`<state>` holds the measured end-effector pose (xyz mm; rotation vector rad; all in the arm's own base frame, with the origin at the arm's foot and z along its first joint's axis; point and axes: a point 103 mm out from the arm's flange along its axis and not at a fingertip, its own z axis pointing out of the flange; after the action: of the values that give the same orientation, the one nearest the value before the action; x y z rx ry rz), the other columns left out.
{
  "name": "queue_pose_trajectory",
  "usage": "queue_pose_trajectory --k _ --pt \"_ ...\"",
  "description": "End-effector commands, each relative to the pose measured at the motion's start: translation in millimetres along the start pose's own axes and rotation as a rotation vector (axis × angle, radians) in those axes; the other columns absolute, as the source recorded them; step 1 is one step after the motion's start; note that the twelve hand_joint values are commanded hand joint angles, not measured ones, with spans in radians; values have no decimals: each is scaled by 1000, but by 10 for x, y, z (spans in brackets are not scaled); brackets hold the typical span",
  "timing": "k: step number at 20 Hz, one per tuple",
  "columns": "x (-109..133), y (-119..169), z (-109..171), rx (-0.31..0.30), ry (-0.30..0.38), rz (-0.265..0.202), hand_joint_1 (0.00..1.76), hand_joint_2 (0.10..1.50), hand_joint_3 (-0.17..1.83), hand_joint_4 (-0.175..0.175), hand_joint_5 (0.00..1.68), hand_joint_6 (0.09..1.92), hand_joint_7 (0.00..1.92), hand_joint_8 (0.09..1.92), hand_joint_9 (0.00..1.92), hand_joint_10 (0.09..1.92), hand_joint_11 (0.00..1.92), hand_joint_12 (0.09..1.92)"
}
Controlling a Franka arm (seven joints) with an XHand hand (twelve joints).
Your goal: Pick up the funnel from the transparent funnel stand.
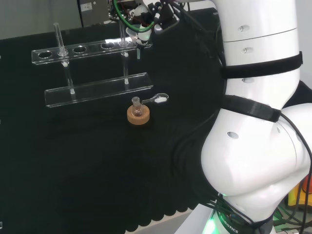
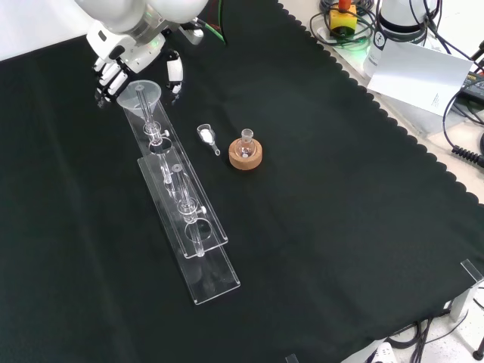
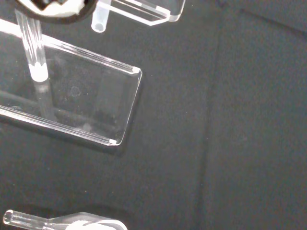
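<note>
Head view: the hand [image 1: 142,27] is seen above the right end of the clear acrylic funnel stand [image 1: 97,87]. Front view: the clear conical funnel [image 2: 141,100] is seated upright in the stand's far end hole, mouth up, stem down; the fingers [image 2: 175,72] are open just behind and beside its rim, though contact cannot be told. A small flask [image 2: 246,142] is borne on a cork ring [image 2: 246,158]. Wrist view: the stand's flat baseplate [image 3: 91,98] is shown.

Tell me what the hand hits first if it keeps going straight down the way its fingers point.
Most likely the funnel: in the front view the hand sits just above and behind its wide rim at the end of the transparent funnel stand. Depth is unclear, so the fingers may instead pass either side of the rim.
</note>
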<state>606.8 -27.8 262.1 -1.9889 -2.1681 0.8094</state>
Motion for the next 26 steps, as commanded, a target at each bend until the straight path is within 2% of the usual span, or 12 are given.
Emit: queue_pose_trajectory --k 1,5,10,15,19,26 --pt "30 -7 -11 -2 3 -6 730 636 571 -26 144 87 2 647 380 681 185 1390" --pt "40 -13 -35 -12 -7 -2 738 636 575 -27 189 87 85 684 444 698 181 1393" --pt "43 -25 -84 -25 -19 7 780 634 584 -32 340 87 309 762 569 689 188 1393" --pt "28 -38 -145 -47 -36 22 813 640 584 -38 468 87 497 939 678 697 204 1374" --pt "2 -59 -223 -62 -45 36 822 643 581 -41 528 98 529 1021 703 710 211 1367" --pt "-101 -183 -406 -83 -37 51 827 644 579 -43 545 110 526 1043 708 720 214 1365"
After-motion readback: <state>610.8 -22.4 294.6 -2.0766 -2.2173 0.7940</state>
